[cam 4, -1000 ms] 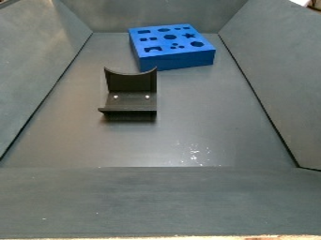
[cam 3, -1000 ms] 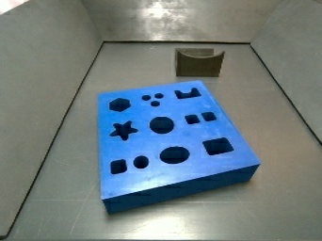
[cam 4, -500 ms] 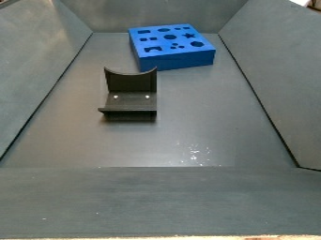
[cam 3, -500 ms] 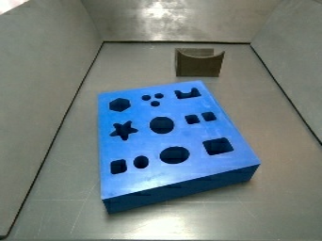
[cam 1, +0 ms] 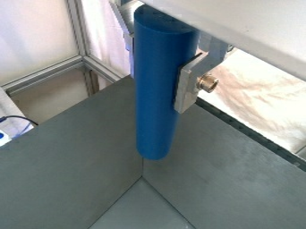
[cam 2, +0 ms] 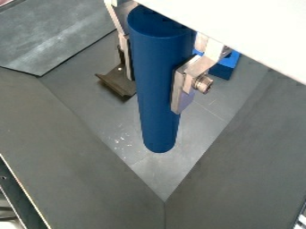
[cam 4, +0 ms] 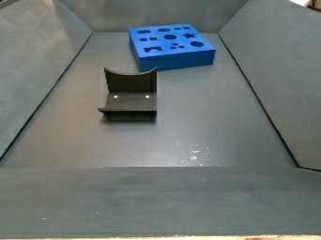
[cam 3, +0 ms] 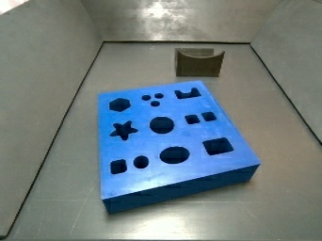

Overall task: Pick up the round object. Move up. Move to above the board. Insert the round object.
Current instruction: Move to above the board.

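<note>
The round object, a long smooth blue peg (cam 1: 159, 98) (cam 2: 156, 98), hangs upright between the silver fingers (cam 1: 191, 82) (cam 2: 188, 85). My gripper (cam 1: 159, 67) (cam 2: 156, 67) is shut on the peg's upper part and holds it high above the dark floor. The peg's lower end is free. The gripper and peg are out of view in both side views. The board, a thick blue square slab with dark cut-out holes, lies flat on the floor in both side views (cam 3: 141, 115) (cam 4: 189, 58). A blue corner of it shows behind the finger in a wrist view (cam 2: 227, 63).
The dark fixture stands on the floor apart from the board in both side views (cam 3: 199, 62) (cam 4: 128, 94) and shows behind the peg in a wrist view (cam 2: 117, 80). Sloped grey walls (cam 3: 63, 104) enclose the floor.
</note>
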Tool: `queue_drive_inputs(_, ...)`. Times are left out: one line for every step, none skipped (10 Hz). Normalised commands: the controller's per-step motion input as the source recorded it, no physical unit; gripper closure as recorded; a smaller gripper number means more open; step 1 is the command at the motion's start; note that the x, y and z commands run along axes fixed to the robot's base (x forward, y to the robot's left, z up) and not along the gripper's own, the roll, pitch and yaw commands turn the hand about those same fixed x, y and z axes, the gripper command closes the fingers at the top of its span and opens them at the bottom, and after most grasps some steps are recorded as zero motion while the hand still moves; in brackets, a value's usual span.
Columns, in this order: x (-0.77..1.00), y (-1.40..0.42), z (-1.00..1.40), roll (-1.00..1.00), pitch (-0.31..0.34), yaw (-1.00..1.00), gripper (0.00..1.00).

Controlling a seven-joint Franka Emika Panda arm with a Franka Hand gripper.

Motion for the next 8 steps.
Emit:
queue_drive_inputs(-0.46, -0.01, 0.03, 0.02, 0.069, 0.03, 1.0)
queue_drive_inputs(0.42, -1.0, -0.03, -0.36, 0.179, -0.02, 1.0)
queue_drive_inputs(0.42, -1.0, -0.03, -0.34, 0.182, -0.02, 1.0)
queue_drive_inputs(0.43, -1.0, -0.03, -0.21, 0.185, 0.0, 1.0)
queue_drive_inputs(0.44, -1.0, -0.03, -0.18, 0.155, 0.0, 1.0)
queue_drive_inputs(0.44, -1.0, -0.03, -0.1, 0.145, 0.01, 1.0)
queue_drive_inputs(0.44, -1.0, -0.02, -0.07, 0.137, 0.01, 1.0)
queue_drive_inputs(0.45, -1.0, -0.02, -0.04, 0.12, 0.0, 1.0)
